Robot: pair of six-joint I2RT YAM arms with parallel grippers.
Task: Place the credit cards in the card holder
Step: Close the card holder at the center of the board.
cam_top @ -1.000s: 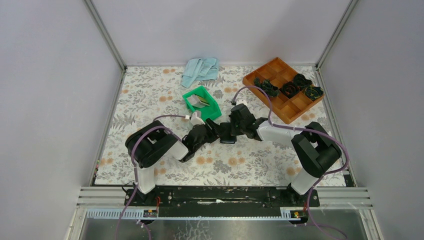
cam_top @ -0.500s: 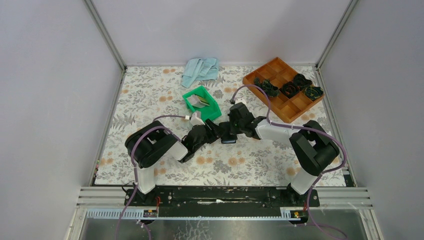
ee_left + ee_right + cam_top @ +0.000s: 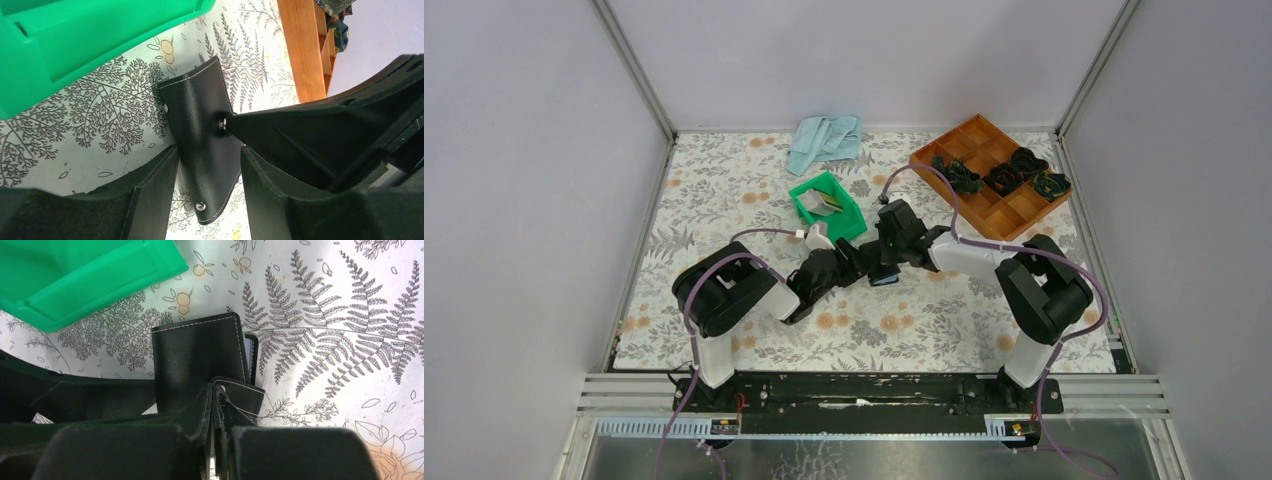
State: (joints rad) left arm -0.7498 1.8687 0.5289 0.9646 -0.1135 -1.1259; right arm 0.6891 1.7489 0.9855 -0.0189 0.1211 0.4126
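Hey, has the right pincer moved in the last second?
Yes. The right pincer, gripping the card holder, has shifted slightly left, nearer the green bin.

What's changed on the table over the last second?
The right arm swung left, elbow pulling in, carrying the right hand slightly toward the bin. It and the left hand still grip the holder. Left arm, bin, tray and cloth stayed put.

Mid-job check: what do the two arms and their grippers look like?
They match. The left arm and right arm have bulky black joints joined by white links, each with a purple cable looping alongside. The left gripper and right gripper have matte black, wedge-shaped fingers. No markings are visible.
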